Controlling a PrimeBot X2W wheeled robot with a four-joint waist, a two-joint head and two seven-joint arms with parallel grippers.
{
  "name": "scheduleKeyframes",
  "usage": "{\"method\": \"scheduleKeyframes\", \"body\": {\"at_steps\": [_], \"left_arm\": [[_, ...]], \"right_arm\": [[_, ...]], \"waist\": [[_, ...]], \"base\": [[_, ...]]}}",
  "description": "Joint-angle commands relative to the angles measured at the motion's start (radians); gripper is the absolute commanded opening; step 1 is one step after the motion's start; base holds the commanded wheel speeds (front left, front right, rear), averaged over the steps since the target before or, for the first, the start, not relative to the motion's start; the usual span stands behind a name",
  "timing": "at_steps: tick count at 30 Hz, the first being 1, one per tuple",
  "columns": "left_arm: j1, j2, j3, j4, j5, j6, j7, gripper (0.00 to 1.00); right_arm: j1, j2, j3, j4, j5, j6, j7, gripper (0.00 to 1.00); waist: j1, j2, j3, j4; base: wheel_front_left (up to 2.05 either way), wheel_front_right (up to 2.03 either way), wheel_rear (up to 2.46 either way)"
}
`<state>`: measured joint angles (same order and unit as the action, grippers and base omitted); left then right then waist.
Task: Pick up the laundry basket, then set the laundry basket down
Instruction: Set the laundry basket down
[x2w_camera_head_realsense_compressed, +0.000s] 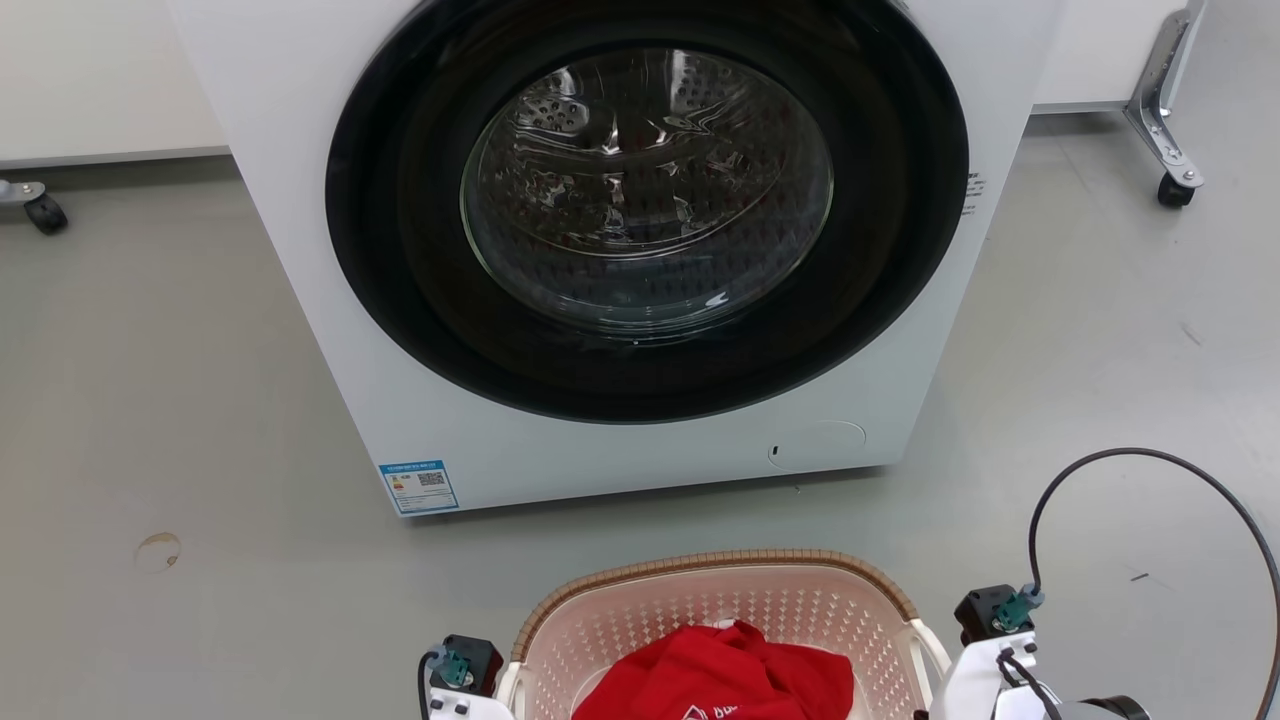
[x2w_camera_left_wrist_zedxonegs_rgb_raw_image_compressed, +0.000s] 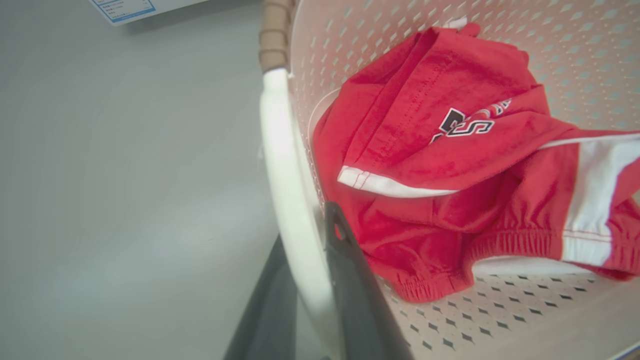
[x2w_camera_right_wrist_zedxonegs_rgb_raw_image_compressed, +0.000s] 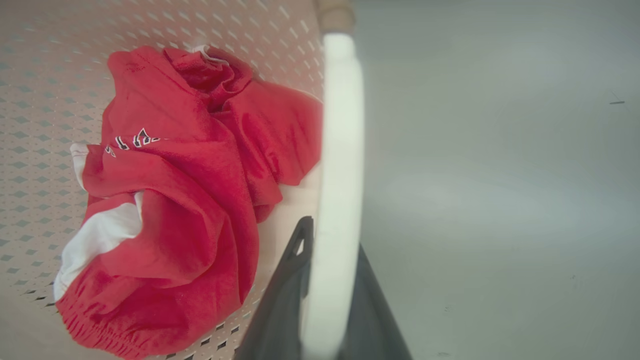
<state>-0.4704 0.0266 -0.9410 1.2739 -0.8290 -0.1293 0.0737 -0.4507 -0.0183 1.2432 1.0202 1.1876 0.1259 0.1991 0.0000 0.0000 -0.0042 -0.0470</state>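
Laundry basket: pale pink, perforated, with a brown woven-look rim. It sits directly in front of me, low and centred between my two arms, on the near side of the washer and well apart from its base. The mouth faces up and the rim looks level in the head view.

- Long axis: I judge it runs side to side, from handle to handle, across my front and parallel to the washer's face.
- Left handle: a white bar running away from my wrist, roughly in line with my fingers.
- Left gripper: clamped on that bar, one dark finger inside the basket wall and one outside.
- Right handle: a white bar lying the same way.
- Right gripper: clamped on it likewise, inner finger by the wall and outer finger over the floor side.
- Nearer arm: neither. Each end of the laundry basket is already in a hand, so the coming move turns on both ends travelling together to keep the axis level.
- Contents: a red garment with white stripes, crumpled on the bottom.
- Height: I cannot tell whether the base touches the grey floor.
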Motion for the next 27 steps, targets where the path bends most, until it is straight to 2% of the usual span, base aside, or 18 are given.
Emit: {"method": "scheduleKeyframes", "body": {"at_steps": [1,10,17,27], "left_arm": [[-0.041,0.049,0.015,0.003,-0.004,0.002,-0.013,0.0],[-0.099,0.05,0.016,0.006,-0.002,0.024,-0.036,0.0],[-0.165,0.051,0.021,0.007,0.005,0.067,-0.096,0.0],[-0.284,0.046,0.024,0.002,0.025,0.148,-0.221,0.0]], "right_arm": [[-0.045,-0.032,0.0,0.003,0.003,0.005,-0.022,0.0],[-0.088,-0.032,-0.001,-0.009,0.005,0.005,-0.097,0.0],[-0.135,-0.032,-0.003,-0.004,-0.005,0.005,-0.185,0.0],[-0.241,-0.032,0.002,0.038,-0.045,0.005,-0.331,0.0]], "waist": [[0.0,0.0,0.004,0.0],[0.0,0.0,0.085,0.006],[0.0,0.0,0.192,0.015],[0.0,0.0,0.413,0.038]], "base": [[0.0,0.0,0.0],[0.0,0.0,0.0],[0.0,0.0,0.0],[0.0,0.0,0.0]]}}
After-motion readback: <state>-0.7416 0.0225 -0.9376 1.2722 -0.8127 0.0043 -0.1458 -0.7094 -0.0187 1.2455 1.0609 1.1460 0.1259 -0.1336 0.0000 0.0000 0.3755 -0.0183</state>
